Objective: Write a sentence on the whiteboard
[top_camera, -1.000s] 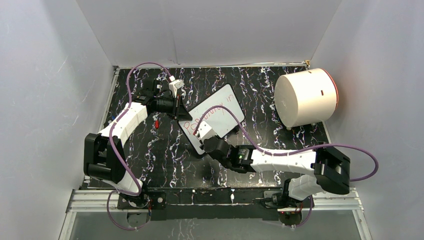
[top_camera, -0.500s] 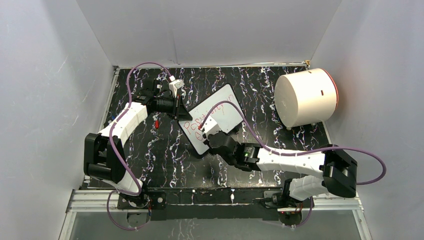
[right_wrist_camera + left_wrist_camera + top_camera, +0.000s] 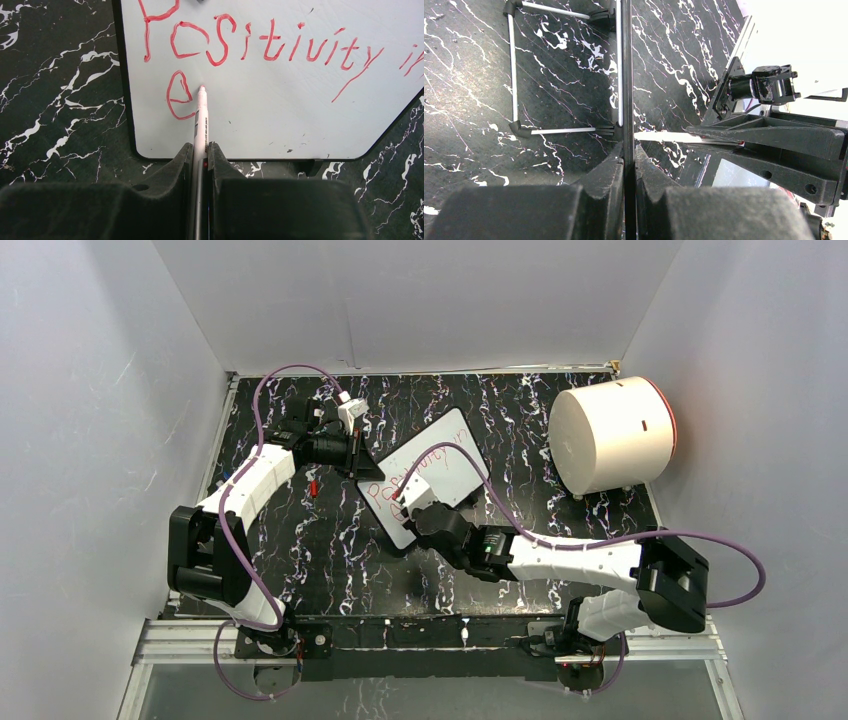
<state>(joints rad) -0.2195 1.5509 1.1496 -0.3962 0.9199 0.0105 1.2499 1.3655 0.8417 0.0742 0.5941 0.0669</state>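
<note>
The whiteboard (image 3: 452, 452) stands tilted on the black marbled table. My left gripper (image 3: 362, 466) is shut on its left edge; in the left wrist view the black frame (image 3: 627, 75) runs edge-on between my jaws (image 3: 627, 150). My right gripper (image 3: 408, 502) is shut on a white marker (image 3: 201, 120) with a red tip. The tip touches the whiteboard (image 3: 300, 110) just right of a red "e" (image 3: 179, 95). Above it the sentence's first line reads "Positivity" (image 3: 260, 42), with more red strokes at the right edge.
A big white cylinder (image 3: 610, 435) lies at the back right of the table. A small red item (image 3: 314, 486) lies on the table under my left arm. Grey walls close in on three sides.
My right gripper with the marker has shifted slightly up and right along the board's lower left part. The left arm and the whiteboard have not moved.
</note>
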